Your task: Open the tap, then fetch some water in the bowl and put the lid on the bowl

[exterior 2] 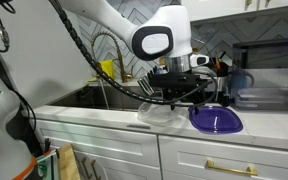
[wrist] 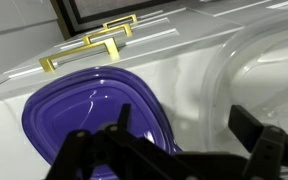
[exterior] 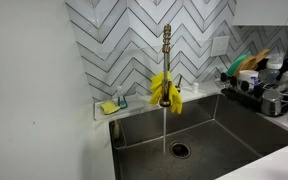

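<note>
Tap: tall brass-coloured faucet (exterior: 166,50), thin clear water stream (exterior: 164,125) running.
Bowl: round see-through bowl (exterior 2: 162,114) beside purple plastic lid (exterior 2: 216,120).
Gripper: your black gripper (exterior 2: 177,97), jaws apart, above bowl.

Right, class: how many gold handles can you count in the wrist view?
3. The nearest handle sits just beyond the purple lid; the other two are further along, near the picture's top edge. Others may lie outside the frame.
</note>
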{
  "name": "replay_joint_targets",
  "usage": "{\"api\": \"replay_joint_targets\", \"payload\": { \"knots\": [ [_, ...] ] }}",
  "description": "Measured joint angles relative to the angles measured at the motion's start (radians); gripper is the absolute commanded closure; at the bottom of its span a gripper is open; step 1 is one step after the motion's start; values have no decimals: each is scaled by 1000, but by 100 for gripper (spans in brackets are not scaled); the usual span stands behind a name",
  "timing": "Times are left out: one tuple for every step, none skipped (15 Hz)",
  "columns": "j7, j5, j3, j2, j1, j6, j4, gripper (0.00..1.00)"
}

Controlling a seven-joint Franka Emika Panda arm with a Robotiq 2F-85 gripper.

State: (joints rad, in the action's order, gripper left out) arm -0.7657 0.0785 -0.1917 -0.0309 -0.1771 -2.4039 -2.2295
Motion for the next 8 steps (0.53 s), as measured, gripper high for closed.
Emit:
{"api": "replay_joint_targets", "payload": {
  "knots": [
    [0, 0, 0, 0, 0, 0, 1, 0],
    [7, 0, 0, -1, -2, 0, 5, 0],
    [20, 5, -2, -4, -6, 0, 12, 0],
    [34, 20, -5, -8, -12, 9, 25, 0],
    [40, 46, -10, -15, -20, 24, 41, 0],
    [40, 82, -15, -21, -30, 50, 62, 0],
    [38, 124, -20, -27, -40, 83, 84, 0],
    [38, 163, -23, -33, -51, 116, 106, 0]
  ]
}}
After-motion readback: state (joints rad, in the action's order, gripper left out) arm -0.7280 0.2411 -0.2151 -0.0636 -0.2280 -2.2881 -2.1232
